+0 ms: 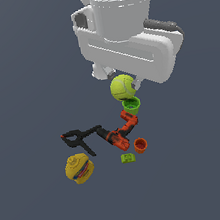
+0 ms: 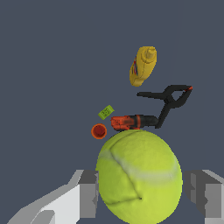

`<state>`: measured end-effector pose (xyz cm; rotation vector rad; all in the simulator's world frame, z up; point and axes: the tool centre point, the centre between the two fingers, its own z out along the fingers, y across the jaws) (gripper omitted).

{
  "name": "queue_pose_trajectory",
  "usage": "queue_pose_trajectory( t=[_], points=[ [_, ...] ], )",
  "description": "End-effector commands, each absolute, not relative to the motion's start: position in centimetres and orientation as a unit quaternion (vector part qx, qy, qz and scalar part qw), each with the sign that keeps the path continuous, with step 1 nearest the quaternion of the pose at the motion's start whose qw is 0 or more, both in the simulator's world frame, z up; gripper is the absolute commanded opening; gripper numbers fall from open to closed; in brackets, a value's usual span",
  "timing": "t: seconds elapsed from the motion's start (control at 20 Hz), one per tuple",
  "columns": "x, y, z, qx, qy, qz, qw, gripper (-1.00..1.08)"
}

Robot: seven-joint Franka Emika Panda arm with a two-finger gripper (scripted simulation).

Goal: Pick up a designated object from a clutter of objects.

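One object sits between the fingers: the tennis ball [image 2: 139, 177], yellow-green with pale seams, filling the span between the two grey fingertips [image 2: 89, 192] in the wrist view. The gripper [image 1: 123, 86] appears closed on it, one pad touching the ball; on the far side a sliver of background shows beside the other pad, so I judge the hold firm but not certain. In the exterior view the ball hangs directly under the white hand, above the green cup [image 1: 131, 106] and seemingly clear of it, though the angle leaves contact unsettled. The rest of the clutter lies below: red-black drill [image 1: 120, 133], black clamp [image 1: 80, 138], orange cup [image 1: 140, 145], green block [image 1: 127, 157], yellow bottle [image 1: 79, 168]. Key relation: the ball is centred on the grip axis, straight below the wrist, with no offset to correct. Being round, it has no long axis to align. Judgement: pick largely done; a straight vertical raise keeps it clear of the cup.
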<state>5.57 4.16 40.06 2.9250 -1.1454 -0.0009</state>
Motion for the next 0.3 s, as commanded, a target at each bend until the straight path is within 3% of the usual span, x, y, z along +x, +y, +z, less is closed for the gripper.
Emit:
queue_pose_trajectory(
  t=[0.0,0.25],
  points=[
    [5.72,4.16,40.42,0.931,-0.365,0.000,0.000,-1.00],
    [5.75,4.16,40.36,0.931,-0.365,0.000,0.000,-1.00]
  ],
)
